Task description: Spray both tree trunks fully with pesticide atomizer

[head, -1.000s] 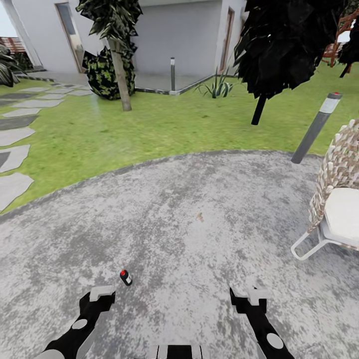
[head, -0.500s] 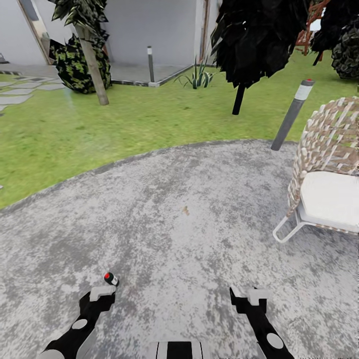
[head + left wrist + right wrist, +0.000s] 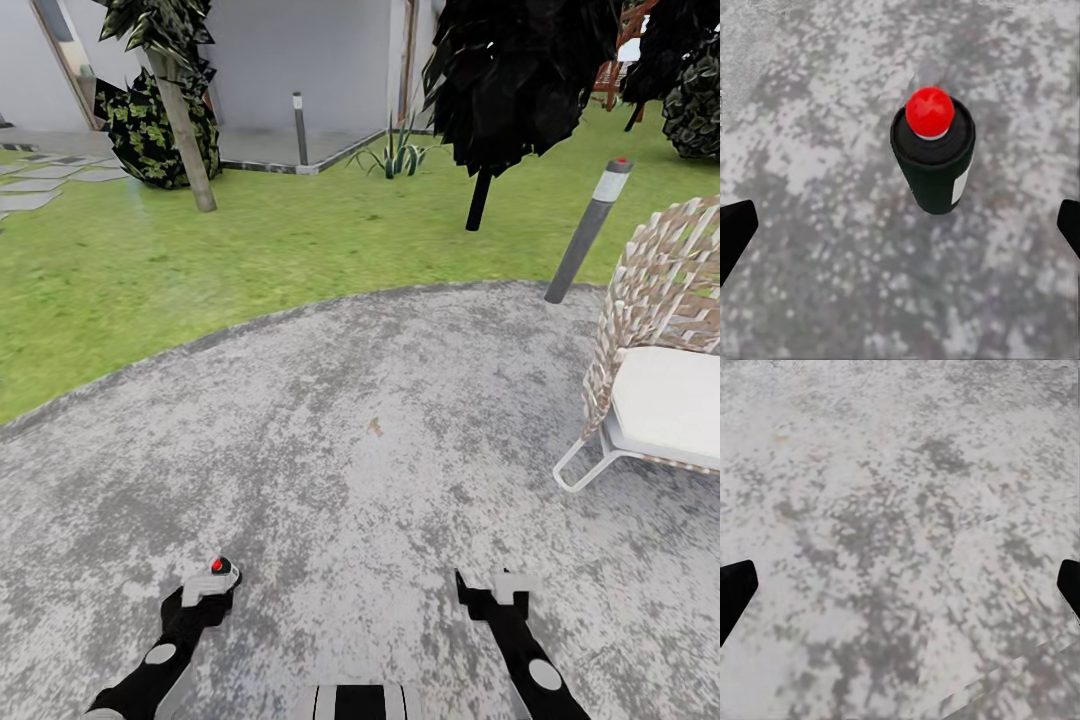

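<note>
The pesticide atomizer (image 3: pixel 220 567) is a small dark bottle with a red cap. It stands upright on the grey mottled paving, not on the grass, and touches the tip of my left gripper (image 3: pixel 205 585) in the head view. In the left wrist view the atomizer (image 3: pixel 933 161) stands just ahead of the open left gripper (image 3: pixel 900 232), whose dark fingers sit at the picture's edges. My right gripper (image 3: pixel 500 585) is open over bare paving (image 3: pixel 900 510). One tree with a leaning grey-brown trunk (image 3: pixel 188 145) stands far left on the lawn. A second tree with dark foliage and a thin trunk (image 3: pixel 479 200) stands further right.
A wicker chair with a white cushion (image 3: pixel 665 350) stands at the right. A grey bollard lamp (image 3: pixel 588 235) leans at the paving's edge. Green lawn (image 3: pixel 250 260) lies beyond the round patio, with a white house (image 3: pixel 300 50), a dark bush (image 3: pixel 150 135) and stepping stones (image 3: pixel 40 185) behind.
The whole view swung, sliding the scenery left, then settled. The atomizer has drawn closer to my left gripper, from a gap ahead of it to right at its tip.
</note>
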